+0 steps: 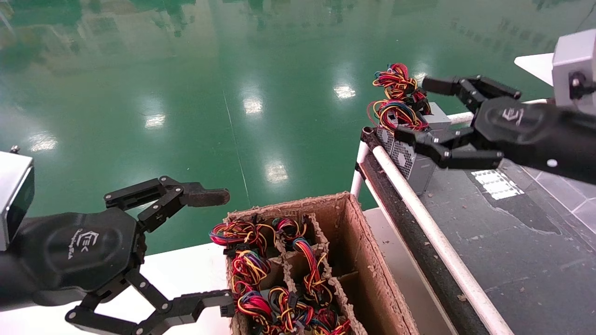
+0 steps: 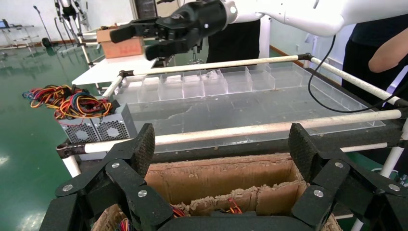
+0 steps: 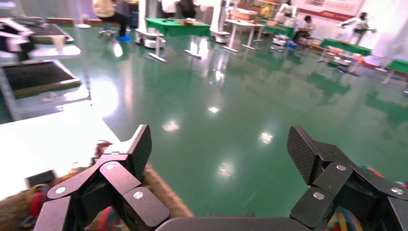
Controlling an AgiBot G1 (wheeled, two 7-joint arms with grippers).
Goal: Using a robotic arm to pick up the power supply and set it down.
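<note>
My right gripper (image 1: 418,110), the black one with the TEK logo, hangs open and empty above the far end of the belt. Below it two grey power supplies (image 1: 419,170) with fan grilles and red, yellow and blue wires (image 1: 398,114) stand side by side. The left wrist view shows them (image 2: 96,129) at the belt's corner, with that gripper (image 2: 137,42) well above and behind them. More power supplies stand in the cardboard carton (image 1: 368,260); only their wire loops (image 1: 251,270) show. I cannot tell which one the task means. My left gripper (image 1: 221,246) waits open beside the carton.
The dark belt (image 1: 503,242) has a white rail (image 1: 419,204) along its near side. The carton stands on a white table (image 1: 186,270) and some of its compartments (image 2: 221,175) are bare. Clear bins (image 2: 216,82) line the belt's far side. A person (image 2: 380,43) stands beyond it.
</note>
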